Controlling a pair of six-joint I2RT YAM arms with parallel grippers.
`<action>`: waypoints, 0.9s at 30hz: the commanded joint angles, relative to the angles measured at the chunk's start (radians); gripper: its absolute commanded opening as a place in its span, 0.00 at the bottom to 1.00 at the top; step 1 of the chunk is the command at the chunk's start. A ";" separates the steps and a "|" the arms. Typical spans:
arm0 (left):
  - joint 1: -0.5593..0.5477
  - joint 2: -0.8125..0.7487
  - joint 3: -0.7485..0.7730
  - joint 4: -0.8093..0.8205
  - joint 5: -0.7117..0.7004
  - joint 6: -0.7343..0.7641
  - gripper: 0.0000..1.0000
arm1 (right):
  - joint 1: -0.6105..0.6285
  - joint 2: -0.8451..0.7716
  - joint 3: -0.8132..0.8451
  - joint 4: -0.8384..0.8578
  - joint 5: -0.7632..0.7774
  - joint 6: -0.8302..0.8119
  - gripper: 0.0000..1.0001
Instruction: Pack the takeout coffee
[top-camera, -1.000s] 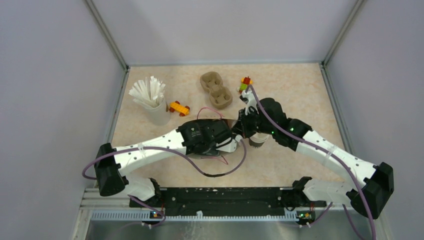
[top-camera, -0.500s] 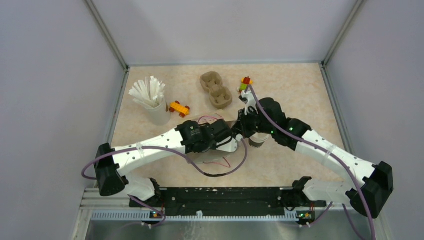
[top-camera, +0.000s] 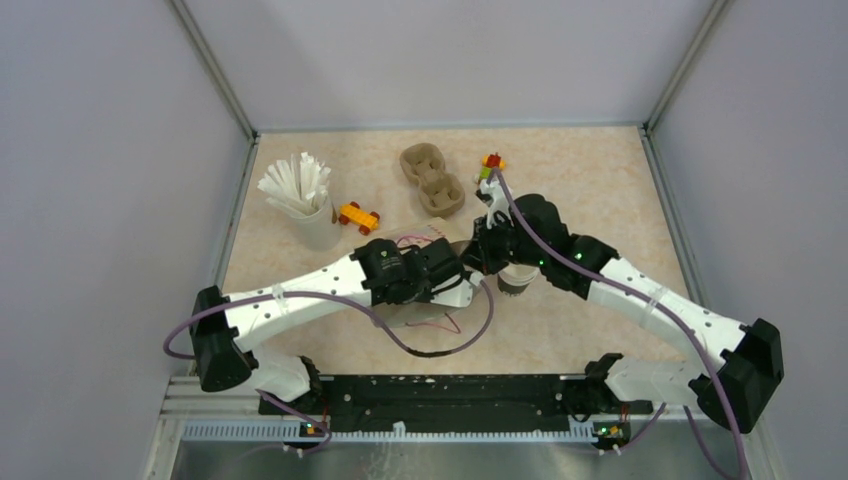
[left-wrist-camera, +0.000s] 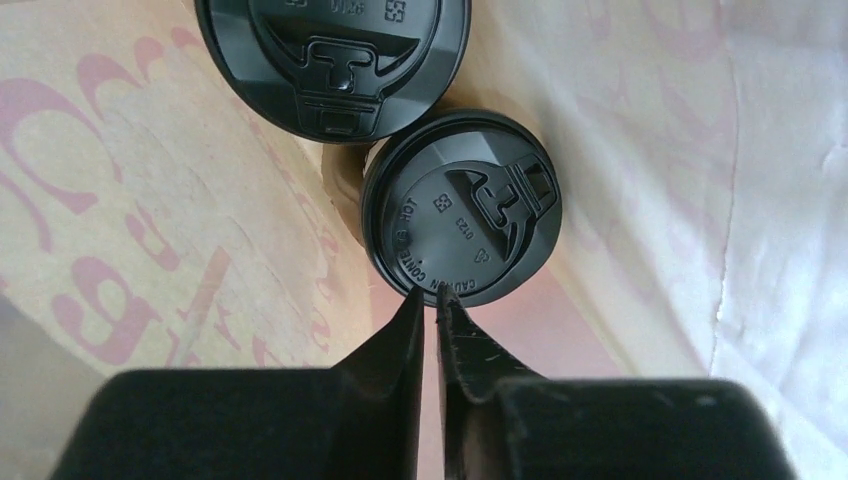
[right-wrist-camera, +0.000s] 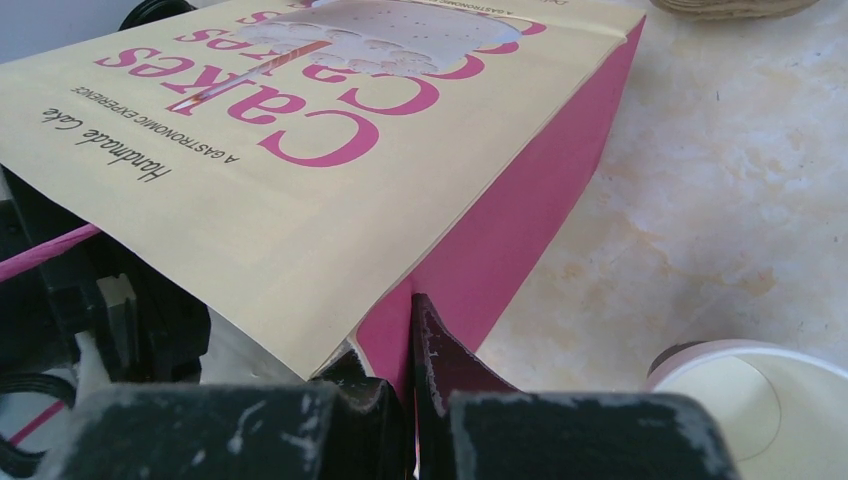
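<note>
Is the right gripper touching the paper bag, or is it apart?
Touching. The right wrist view shows the right gripper with its jaws shut on the pink side fold of the paper bag.

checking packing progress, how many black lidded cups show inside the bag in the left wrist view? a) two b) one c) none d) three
a: the near lid and the far lid, both black, sit side by side between the walls of the paper bag; no third shows.
</note>
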 joint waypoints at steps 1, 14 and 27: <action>-0.003 0.014 0.069 -0.027 0.042 -0.026 0.20 | -0.006 0.015 0.053 0.035 -0.007 0.001 0.00; -0.003 0.005 -0.001 -0.009 0.048 -0.038 0.19 | -0.005 0.027 0.067 0.034 -0.009 0.000 0.00; 0.015 -0.036 -0.165 0.122 -0.071 0.006 0.14 | -0.006 0.024 0.075 0.019 -0.012 -0.011 0.00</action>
